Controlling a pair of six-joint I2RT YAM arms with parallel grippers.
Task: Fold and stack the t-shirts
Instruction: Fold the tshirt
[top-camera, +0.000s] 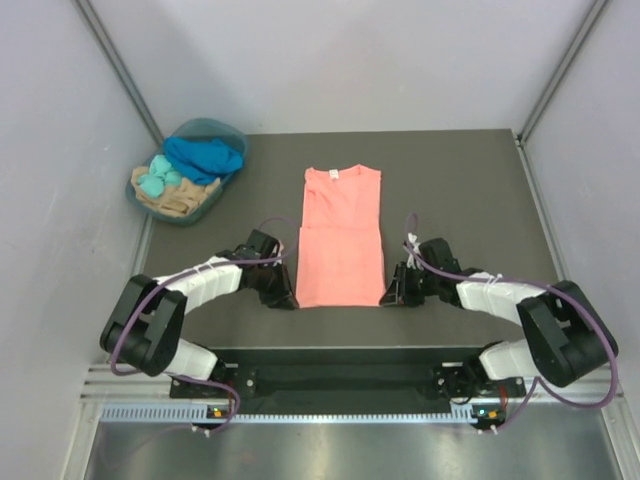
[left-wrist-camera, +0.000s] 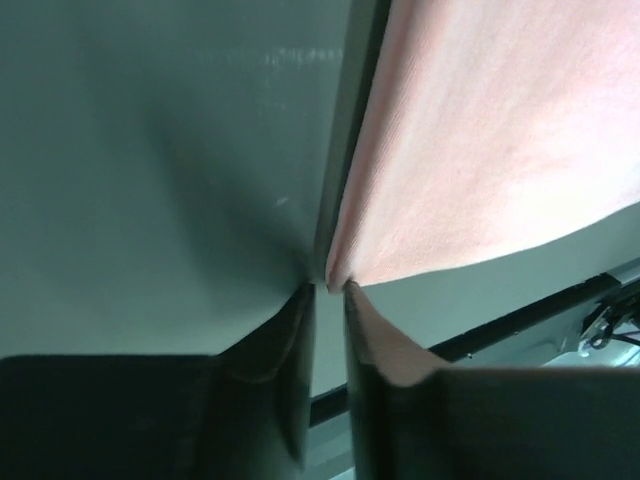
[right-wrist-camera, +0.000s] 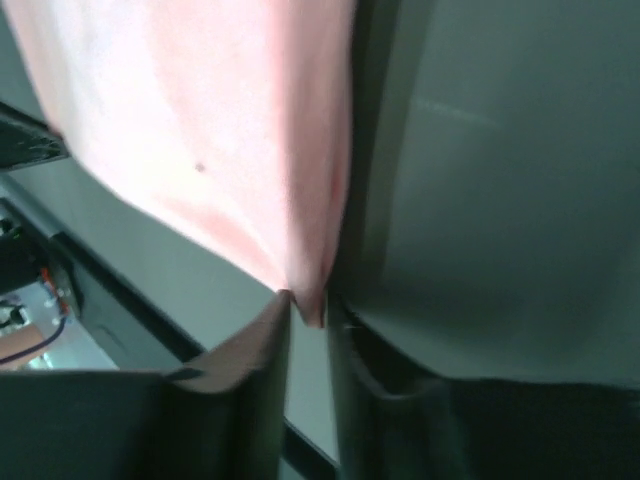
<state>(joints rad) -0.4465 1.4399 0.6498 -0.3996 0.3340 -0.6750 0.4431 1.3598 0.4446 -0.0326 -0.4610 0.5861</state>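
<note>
A salmon-pink t-shirt lies flat in the middle of the dark table, sleeves folded in, collar at the far end. My left gripper is at its near left corner and my right gripper is at its near right corner. In the left wrist view the gripper is slightly open at the corner of the shirt. In the right wrist view the gripper is slightly open at the other corner of the shirt.
A teal basket at the back left holds crumpled blue, turquoise and tan garments. The dark table is bounded by grey walls on the left, right and back. A metal rail runs along its near edge.
</note>
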